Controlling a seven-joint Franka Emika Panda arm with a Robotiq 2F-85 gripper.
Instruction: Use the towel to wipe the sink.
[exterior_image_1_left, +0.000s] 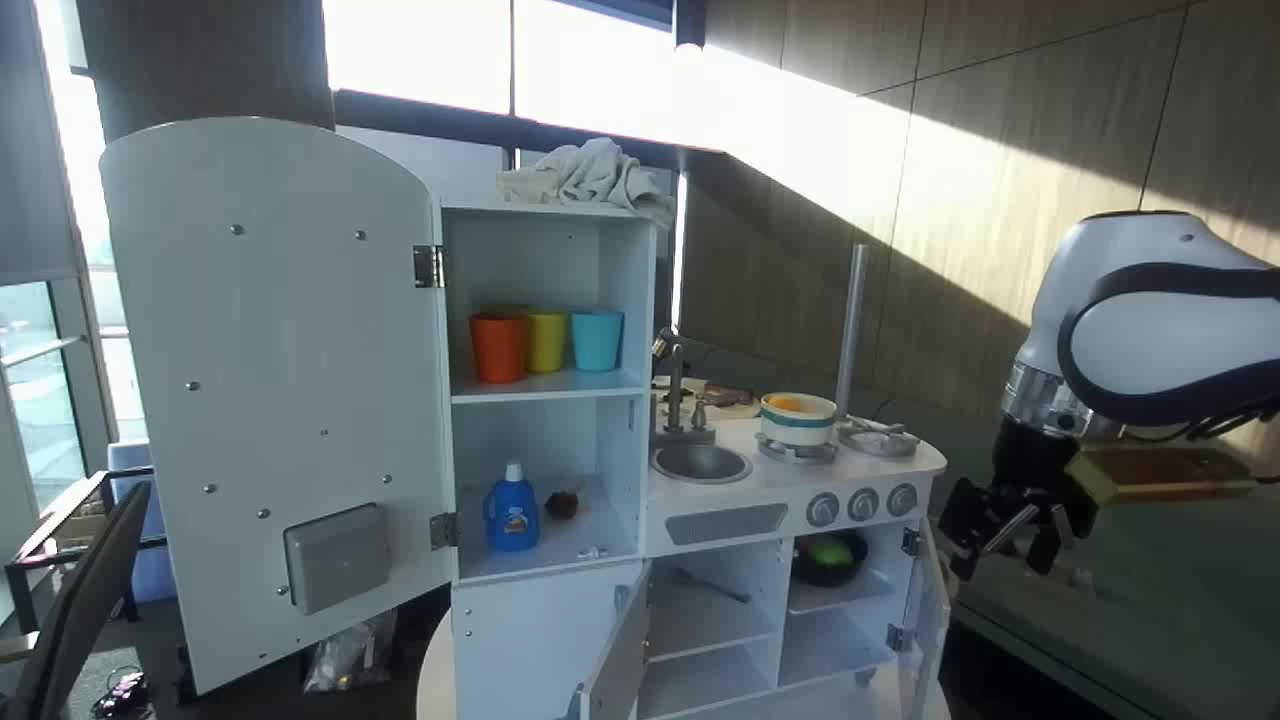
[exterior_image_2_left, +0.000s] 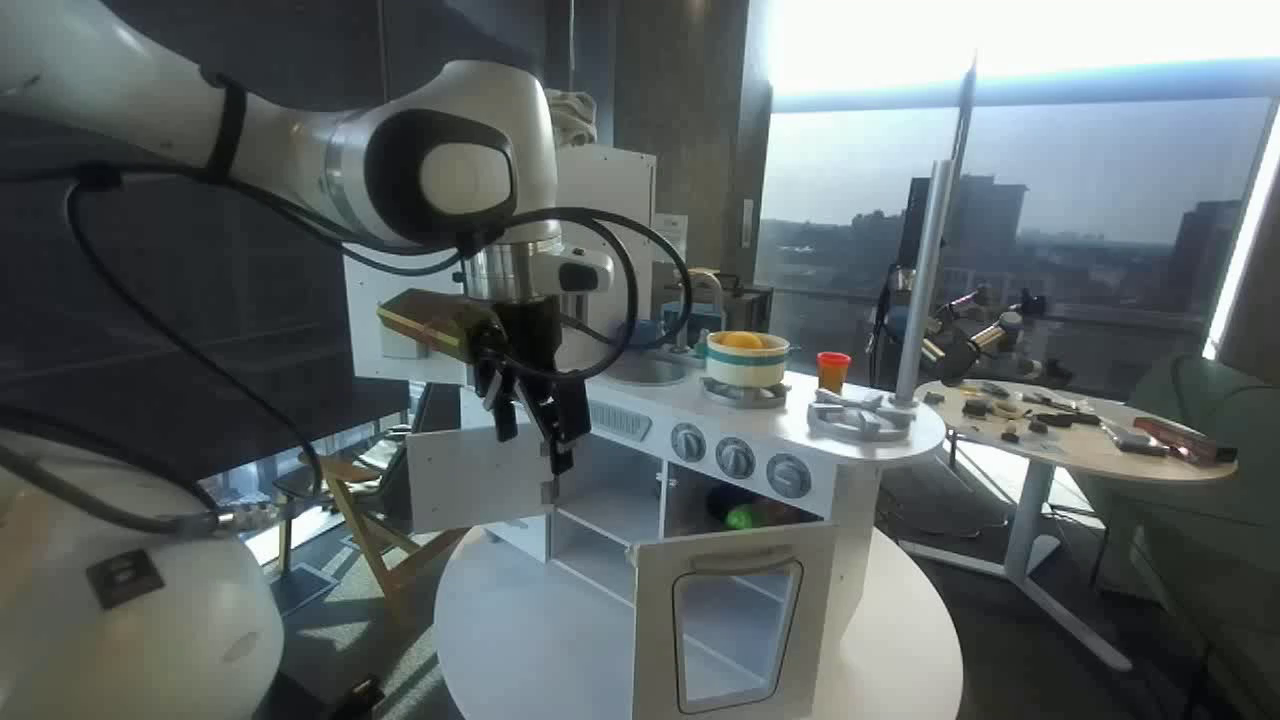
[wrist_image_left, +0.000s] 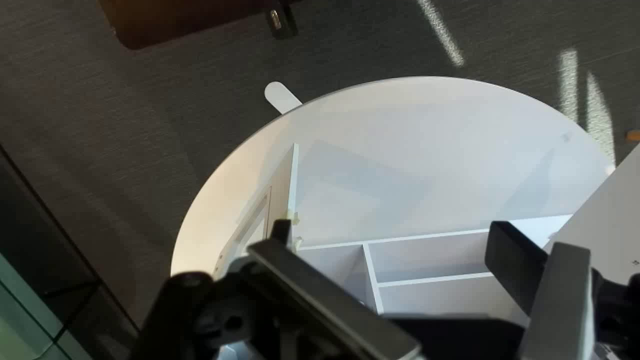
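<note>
A crumpled whitish towel (exterior_image_1_left: 590, 182) lies on top of the tall white cabinet, with a corner hanging over its edge. Part of it shows behind the arm in an exterior view (exterior_image_2_left: 573, 115). The round grey sink (exterior_image_1_left: 702, 463) is set in the toy kitchen's white counter, just right of the tall cabinet; it is partly visible beyond the gripper in an exterior view (exterior_image_2_left: 650, 371). My gripper (exterior_image_1_left: 1003, 562) is open and empty, pointing down in front of the counter, away from towel and sink. Its spread fingers (wrist_image_left: 398, 245) show nothing between them in the wrist view.
A faucet (exterior_image_1_left: 676, 390) stands behind the sink. A pot (exterior_image_1_left: 797, 422) with orange contents sits on a burner. A metal pole (exterior_image_1_left: 852, 320) rises beside the other burner. The cabinet door (exterior_image_1_left: 270, 400) and oven door (exterior_image_2_left: 735, 620) stand open. Cups (exterior_image_1_left: 498, 348) stand on a shelf.
</note>
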